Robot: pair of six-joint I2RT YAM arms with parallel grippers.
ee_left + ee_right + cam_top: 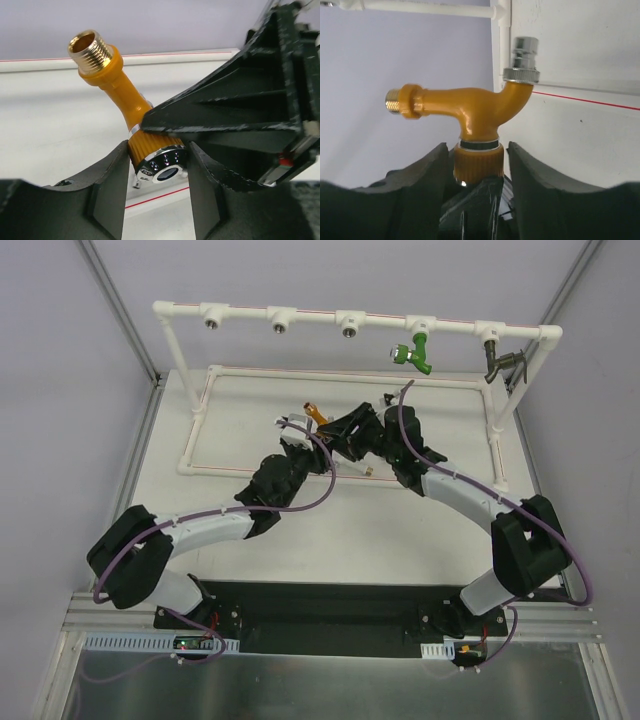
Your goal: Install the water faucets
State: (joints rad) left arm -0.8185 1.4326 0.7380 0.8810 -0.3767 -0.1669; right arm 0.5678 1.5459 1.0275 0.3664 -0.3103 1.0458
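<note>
Orange faucet (315,415) is held aloft on the near side of the frame (310,315), well apart from it, w/ only L gripper holding its knob (476,162). R gripper (477,147) is open around the ribbed knob. L gripper (157,146) is clamped on the same knob from another side, touching both flanks as far as I can see.

Risks, my read:
- Two sets of fingers crowd one small round part, so they could knock each other or pinch the faucet crooked.
- With only one holding, the faucet may swivel or slip, since the thread (87,47) end hangs off to one side.
- A hold on the knob only could spin the knob instead of driving the thread in, or start it cross-threaded.

Count: 4 faucets seen, i.e. 1 orange (held), 1 white (lying on the table), plus green faucet (413,350) & grey faucet (500,360), both hanging from the frame; 5 sockets (280,325), 3 empty; 2 grippers; 1 frame
</note>
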